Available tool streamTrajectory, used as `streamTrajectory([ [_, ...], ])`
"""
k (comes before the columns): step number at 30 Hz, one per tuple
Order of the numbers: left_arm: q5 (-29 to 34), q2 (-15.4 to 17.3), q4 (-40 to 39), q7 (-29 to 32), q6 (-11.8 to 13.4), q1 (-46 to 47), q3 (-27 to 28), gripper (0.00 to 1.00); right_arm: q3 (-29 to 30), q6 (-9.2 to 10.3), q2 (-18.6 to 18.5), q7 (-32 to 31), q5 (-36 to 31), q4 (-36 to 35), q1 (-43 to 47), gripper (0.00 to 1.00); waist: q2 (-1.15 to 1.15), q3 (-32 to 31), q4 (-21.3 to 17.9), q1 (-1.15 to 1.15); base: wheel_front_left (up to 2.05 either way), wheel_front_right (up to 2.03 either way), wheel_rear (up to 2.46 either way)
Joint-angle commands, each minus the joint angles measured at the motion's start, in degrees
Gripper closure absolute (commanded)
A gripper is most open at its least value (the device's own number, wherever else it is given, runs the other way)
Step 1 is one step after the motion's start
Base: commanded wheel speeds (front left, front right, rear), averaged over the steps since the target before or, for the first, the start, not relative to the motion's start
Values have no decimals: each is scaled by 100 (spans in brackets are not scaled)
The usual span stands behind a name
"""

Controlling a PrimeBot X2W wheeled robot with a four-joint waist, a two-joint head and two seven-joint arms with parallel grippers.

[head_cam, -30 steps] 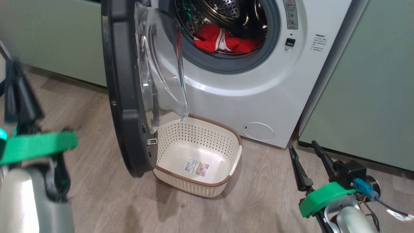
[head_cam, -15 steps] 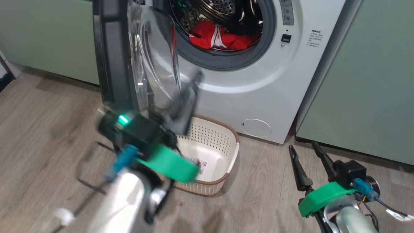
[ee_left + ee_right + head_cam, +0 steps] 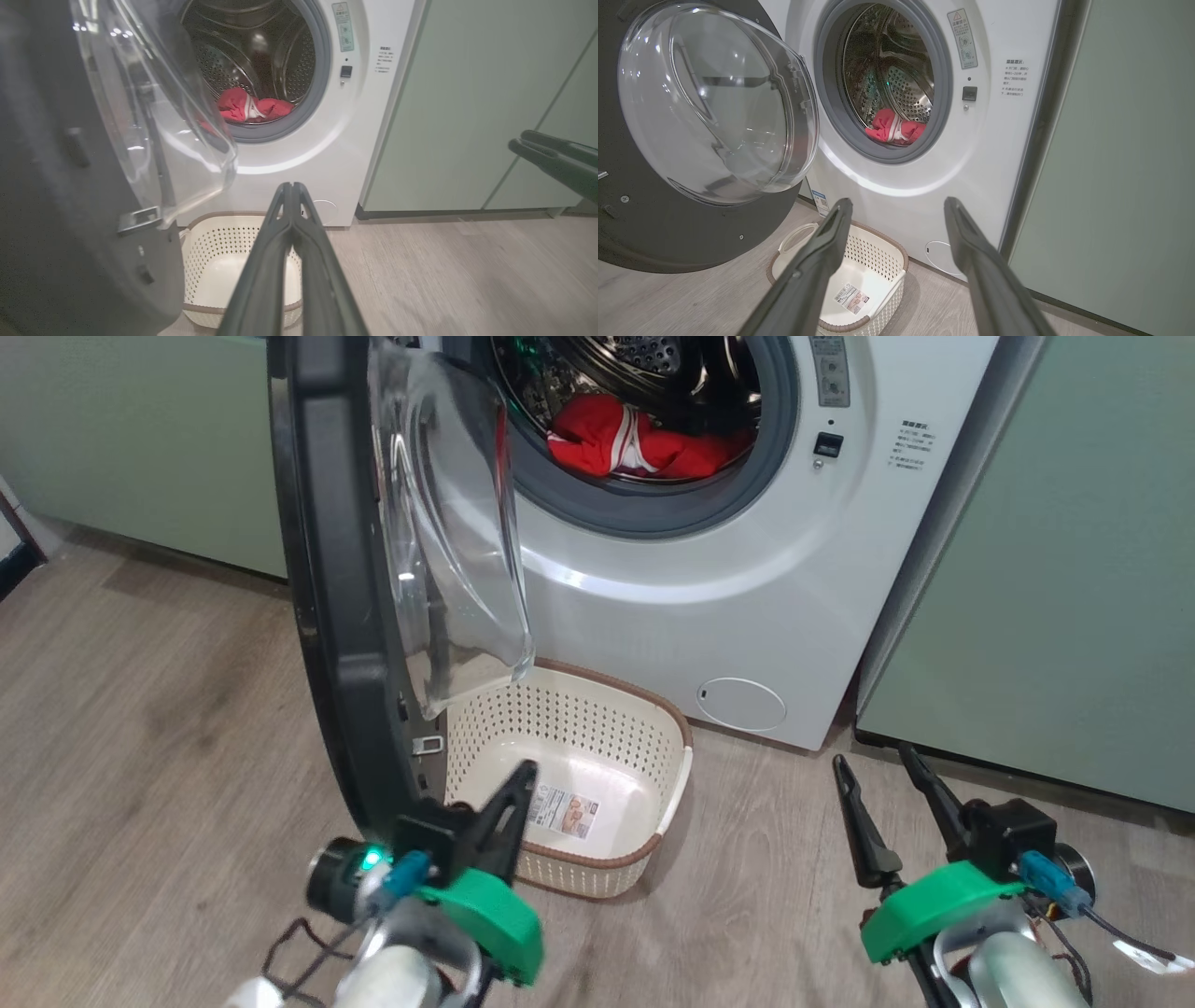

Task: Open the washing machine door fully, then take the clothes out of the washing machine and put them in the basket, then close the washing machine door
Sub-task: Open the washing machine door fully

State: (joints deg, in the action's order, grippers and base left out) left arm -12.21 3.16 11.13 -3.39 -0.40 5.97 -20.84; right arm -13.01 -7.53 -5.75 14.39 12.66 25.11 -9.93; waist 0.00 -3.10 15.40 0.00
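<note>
The white washing machine [image 3: 672,607] stands ahead with its door [image 3: 327,569] swung out toward me, black rim edge-on and the glass bowl [image 3: 457,523] bulging right. The red clothes [image 3: 635,443] with white stripes lie at the drum's front lip, also seen as a red heap [image 3: 894,130]. The cream basket [image 3: 579,784] sits on the floor below the door, holding nothing but its label sticker. My left gripper [image 3: 526,770] is shut on nothing, low in front of the basket's near rim, fingers together [image 3: 292,185]. My right gripper [image 3: 873,756] stands open at the lower right, its fingers spread [image 3: 897,200].
Pale green cabinets flank the washer on the right [image 3: 1074,569] and the left [image 3: 140,439]. Wood-look floor [image 3: 140,728] stretches out left of the door. The door's lower edge hangs just over the basket's left end. A round filter cap [image 3: 742,703] sits low on the washer.
My left arm swung from the far left, across the front of the door, down to the basket's near side. The camera shifted slightly. The right arm, door and clothes stayed put.
</note>
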Motion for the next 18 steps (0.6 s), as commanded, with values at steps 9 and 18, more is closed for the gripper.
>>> streamTrajectory([
  [9,-193,97,632,-605,345,823,797,100,-213,4,-14,61,58,-131,-84,0,0,24,80,0,0,0,0],
  [18,-392,249,1195,-858,510,970,1180,100,-213,4,-22,61,73,-110,-53,0,0,21,146,0,0,0,0],
])
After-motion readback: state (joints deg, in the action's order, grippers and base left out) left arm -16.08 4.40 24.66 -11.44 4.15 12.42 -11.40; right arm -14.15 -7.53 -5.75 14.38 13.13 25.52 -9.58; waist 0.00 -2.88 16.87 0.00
